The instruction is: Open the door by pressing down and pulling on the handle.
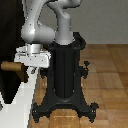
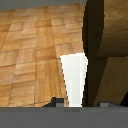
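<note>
The door [image 1: 7, 45] is a tall dark panel at the exterior view's left, standing over a flat white surface [image 1: 21, 100]. Its tan handle [image 1: 10, 66] sticks out from the panel at about gripper height. My gripper [image 1: 31, 68] hangs just beside the handle's free end, on the side toward the pedestal. In the wrist view the handle [image 2: 107, 35] fills one side as a big tan bar, beside the white surface below. The fingers show as two dark grey tips at the bottom edge, with a wide gap and nothing held between them.
The black robot pedestal [image 1: 65, 70] stands just behind the gripper, with splayed feet [image 1: 65, 111] on the wooden floor [image 1: 110, 75]. The white surface's edge runs along the floor below the gripper.
</note>
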